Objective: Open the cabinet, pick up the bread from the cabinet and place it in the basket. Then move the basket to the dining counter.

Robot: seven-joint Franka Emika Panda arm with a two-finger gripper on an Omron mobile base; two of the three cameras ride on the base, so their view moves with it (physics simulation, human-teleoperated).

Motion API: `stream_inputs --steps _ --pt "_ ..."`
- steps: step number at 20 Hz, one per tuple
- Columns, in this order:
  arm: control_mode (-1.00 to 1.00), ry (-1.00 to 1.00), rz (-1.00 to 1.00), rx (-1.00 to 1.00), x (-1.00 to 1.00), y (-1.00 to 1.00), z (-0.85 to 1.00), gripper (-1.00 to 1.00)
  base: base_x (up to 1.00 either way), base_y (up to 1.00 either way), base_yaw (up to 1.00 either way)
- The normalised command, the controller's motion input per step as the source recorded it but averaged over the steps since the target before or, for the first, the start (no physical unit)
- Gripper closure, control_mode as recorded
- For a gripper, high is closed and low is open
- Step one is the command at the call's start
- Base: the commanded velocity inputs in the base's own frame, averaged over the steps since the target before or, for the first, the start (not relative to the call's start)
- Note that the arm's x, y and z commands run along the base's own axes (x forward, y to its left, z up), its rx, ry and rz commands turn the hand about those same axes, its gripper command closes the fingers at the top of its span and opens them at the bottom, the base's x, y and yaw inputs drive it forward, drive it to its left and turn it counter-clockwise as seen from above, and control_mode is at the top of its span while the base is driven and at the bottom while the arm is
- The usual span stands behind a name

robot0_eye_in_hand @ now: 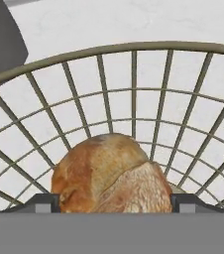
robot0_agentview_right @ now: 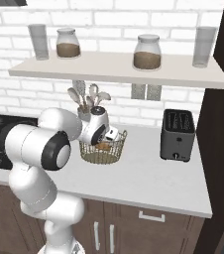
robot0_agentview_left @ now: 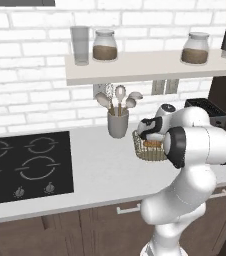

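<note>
Golden-brown bread (robot0_eye_in_hand: pixel 109 173) with paler crust patch, tan-gold wire-mesh basket (robot0_agentview_right: pixel 103 151), white worktop (robot0_agentview_left: pixel 105 165), black stove (robot0_agentview_left: pixel 27 165), grey utensil cup (robot0_agentview_left: pixel 118 123), white brick wall (robot0_agentview_left: pixel 30 75).

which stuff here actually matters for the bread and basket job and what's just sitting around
For the job:
- bread, held in the gripper
- basket, on the white worktop
- gripper, closed on the bread

Just sitting around:
- utensil cup with spoons
- toaster
- glass jars on the shelf
- stove
</note>
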Motion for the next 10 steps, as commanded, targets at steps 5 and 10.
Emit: stream_inputs --steps 5,10 --pt "-1.0 0.0 0.0 0.0 0.02 0.0 -0.26 1.0 0.0 0.0 0.0" --pt "-1.0 0.0 0.0 0.0 -0.11 0.0 -0.04 -1.0 0.0 0.0 0.0"
